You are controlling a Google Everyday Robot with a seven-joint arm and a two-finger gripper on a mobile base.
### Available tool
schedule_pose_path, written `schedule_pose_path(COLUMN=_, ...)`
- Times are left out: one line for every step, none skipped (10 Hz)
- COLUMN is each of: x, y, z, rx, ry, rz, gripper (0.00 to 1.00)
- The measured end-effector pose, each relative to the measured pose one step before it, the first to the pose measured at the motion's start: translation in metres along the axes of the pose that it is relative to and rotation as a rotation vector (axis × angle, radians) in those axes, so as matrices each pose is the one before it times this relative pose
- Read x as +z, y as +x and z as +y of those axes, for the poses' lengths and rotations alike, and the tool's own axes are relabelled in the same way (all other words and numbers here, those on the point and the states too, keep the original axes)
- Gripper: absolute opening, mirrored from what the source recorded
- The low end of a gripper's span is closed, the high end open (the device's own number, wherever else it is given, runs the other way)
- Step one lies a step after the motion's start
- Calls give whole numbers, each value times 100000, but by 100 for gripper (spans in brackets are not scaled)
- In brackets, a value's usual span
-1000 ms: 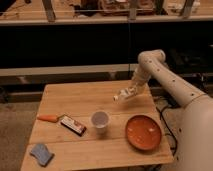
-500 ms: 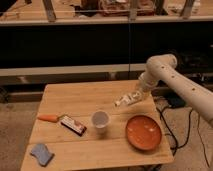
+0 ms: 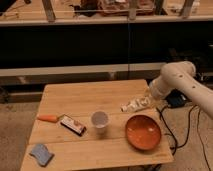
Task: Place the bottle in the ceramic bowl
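Bottle [image 3: 133, 105] sits at the tip of the gripper [image 3: 146, 102], lying roughly horizontal, with its free end pointing left toward the table's middle and the other end in the jaws. The jaws look closed around it, holding it by the right-hand end; the exact contact is hard to make out. The bottle hangs over the right rear part of the wooden table [image 3: 85, 97], not resting on it as far as can be told. The ceramic bowl [image 3: 143, 132] is on the table near the front right corner, below and slightly right of the bottle in the view; the two are near but apart. The white cup [image 3: 100, 120] stands upright left of the bowl, near the bottle's free end but lower in the view and not touching it. Nothing sits between bottle and bowl. Further left, a dark flat packet [image 3: 73, 124] lies at an angle, with an orange-handled item [image 3: 48, 118] just beside it toward the left edge. A blue sponge [image 3: 41, 153] is at the front left corner, well apart from the rest. The white arm [image 3: 177, 82] comes in from the right side, elbow above the table's right edge. Black cables [image 3: 167, 131] hang off the right side of the table, just beside the bowl.
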Motion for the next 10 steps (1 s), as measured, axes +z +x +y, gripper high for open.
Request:
schedule_pose_path(x=-689, y=764, z=1911, rx=3551, ry=-161, rz=1119, gripper=0)
schedule_pose_path(x=-466, y=997, z=1669, rx=3304, ry=-375, rz=1481, gripper=0)
schedule_pose_path(x=-197, y=805, z=1213, rx=2148, ry=-556, rz=1414, gripper=0)
schedule_pose_path(x=65, y=392, z=856, rx=484, ry=-1301, rz=2077, gripper=0)
schedule_pose_path(x=263, y=-127, z=550, rx=-1399, ry=-1727, rz=1616, gripper=0)
schedule_pose_path(x=252, y=-108, z=591, rx=-1895, ry=-2058, rz=1771, gripper=0)
schedule_pose_path(x=196, y=-101, z=379, rx=-1162, ry=-1122, rz=1038, gripper=0)
schedule_pose_path(x=26, y=-487, z=-159, rx=361, ry=1190, rz=-1738, gripper=0)
schedule_pose_path(x=212, y=-52, z=-497, rx=300, ry=818, rz=-862, gripper=0)
schedule_pose_path(x=174, y=28, z=-767, rx=-364, ry=27, rz=-173, gripper=0)
